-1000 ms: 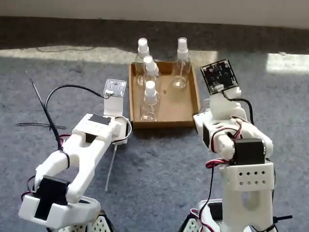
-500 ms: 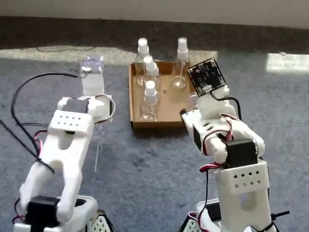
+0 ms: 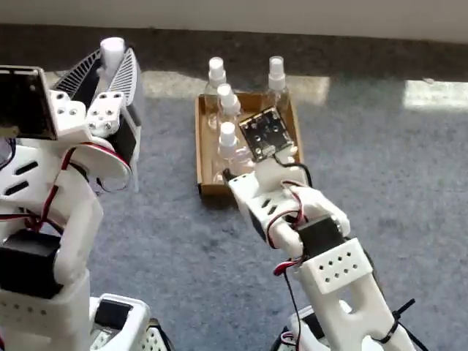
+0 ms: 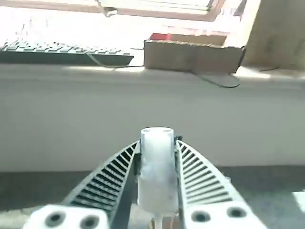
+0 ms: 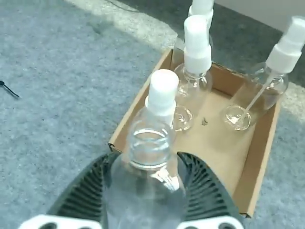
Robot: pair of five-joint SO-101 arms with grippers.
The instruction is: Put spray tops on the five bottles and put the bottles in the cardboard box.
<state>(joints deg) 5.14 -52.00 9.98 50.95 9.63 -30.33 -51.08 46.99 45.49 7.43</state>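
The left arm is lifted up high. The left gripper (image 3: 111,53) (image 4: 157,149) is closed tight on a white spray top (image 3: 112,50) (image 4: 156,175). The spray top stands up straight between the two fingers, and its flat end pokes out past the tips. It is up in the air, well apart from the box.

The right arm leans over the near edge of the cardboard box (image 3: 199,142) (image 5: 266,143). The right gripper (image 5: 145,162) is closed around an open bottle (image 5: 144,188). This bottle is see-through and has no top on it, so you can look at the round hole of its neck. A dark finger presses on each side of it. The bottle is held just in front of the box's near edge.

The box lies flat on the grey carpet (image 3: 365,153) (image 5: 57,86). Four bottles stand inside it, and each one has a white spray top on. Three of them stand in a row along the left side of the box: a near one (image 3: 228,137) (image 5: 162,89), a middle one (image 3: 227,100) (image 5: 197,52) and a far one (image 3: 216,73) (image 5: 202,6). The fourth one (image 3: 276,76) (image 5: 285,50) stands at the far right side. In the right wrist view, the near bottle stands right behind the bottle in the gripper.
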